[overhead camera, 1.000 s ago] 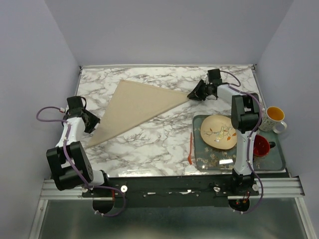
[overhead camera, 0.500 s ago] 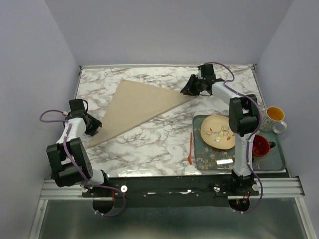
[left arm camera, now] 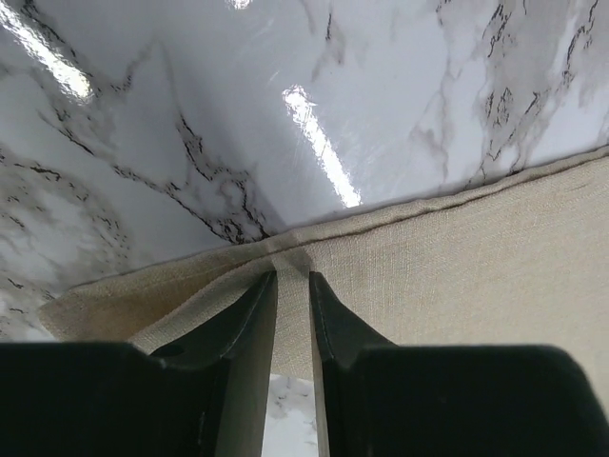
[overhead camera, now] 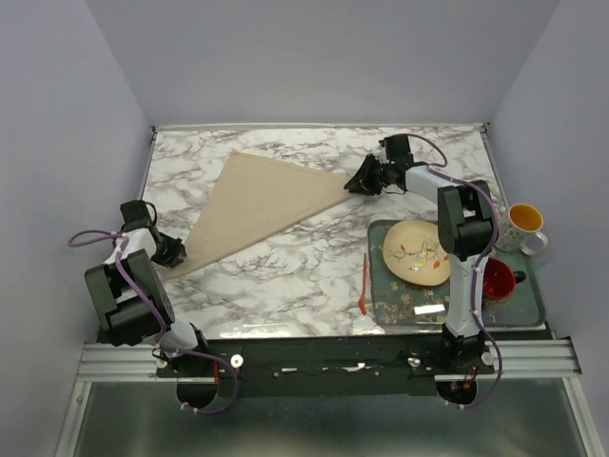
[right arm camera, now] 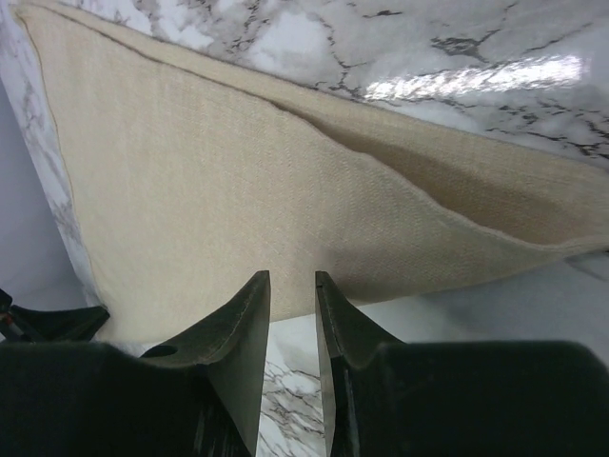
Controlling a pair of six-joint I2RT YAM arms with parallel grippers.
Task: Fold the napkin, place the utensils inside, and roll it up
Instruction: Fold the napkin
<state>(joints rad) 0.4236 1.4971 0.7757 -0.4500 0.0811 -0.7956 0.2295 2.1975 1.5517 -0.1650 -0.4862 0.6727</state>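
The tan napkin (overhead camera: 262, 200) lies folded into a triangle on the marble table, its long point toward the right. My left gripper (overhead camera: 174, 252) is at the napkin's near-left corner. In the left wrist view its jaws (left arm camera: 292, 278) stand close together over the napkin (left arm camera: 457, 276), with a small gap between the tips and the cloth unpinched beneath them. My right gripper (overhead camera: 354, 183) sits at the right-hand point. In the right wrist view it (right arm camera: 293, 276) is open, with bare marble between the fingers and the napkin (right arm camera: 238, 190) just beyond the tips. An orange utensil (overhead camera: 363, 283) lies beside the tray.
A glass tray (overhead camera: 466, 309) at the right front carries a round patterned plate (overhead camera: 417, 251) and a red cup (overhead camera: 495, 279). A white mug (overhead camera: 521, 227) stands at the tray's far right corner. Grey walls close in the table on three sides.
My left gripper slid toward the near-left, onto the napkin's corner, and its jaws narrowed. My right gripper swung left along the napkin's point.
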